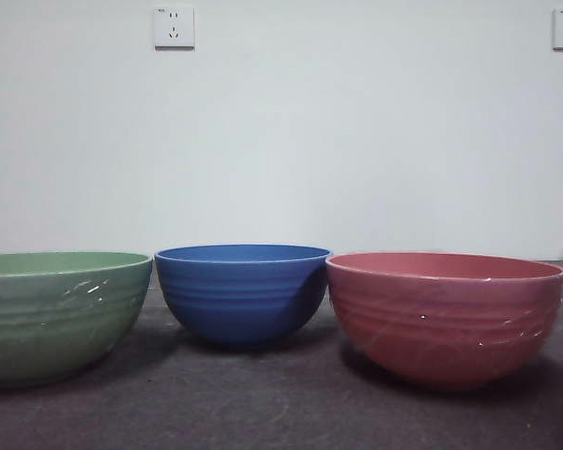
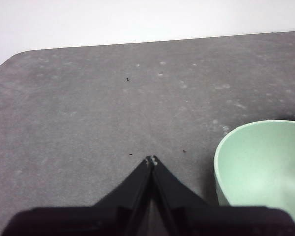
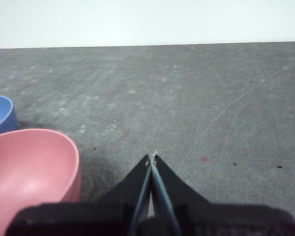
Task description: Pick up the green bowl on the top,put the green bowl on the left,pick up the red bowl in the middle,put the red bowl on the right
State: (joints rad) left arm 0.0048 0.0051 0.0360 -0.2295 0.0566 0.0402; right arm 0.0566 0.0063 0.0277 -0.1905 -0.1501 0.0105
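Note:
The green bowl (image 1: 56,314) stands upright on the table at the left of the front view. The red bowl (image 1: 446,314) stands upright at the right. In the left wrist view the green bowl (image 2: 263,169) sits beside my left gripper (image 2: 151,160), which is shut and holds nothing, apart from the bowl. The right wrist view shows the red bowl (image 3: 32,172) beside my right gripper (image 3: 152,158), also shut and empty, clear of the bowl's rim. Neither arm appears in the front view.
A blue bowl (image 1: 242,291) stands between the green and red ones, slightly farther back; its edge shows as the blue bowl (image 3: 0,114) in the right wrist view. The grey table (image 1: 281,412) meets a white wall with two sockets (image 1: 174,28).

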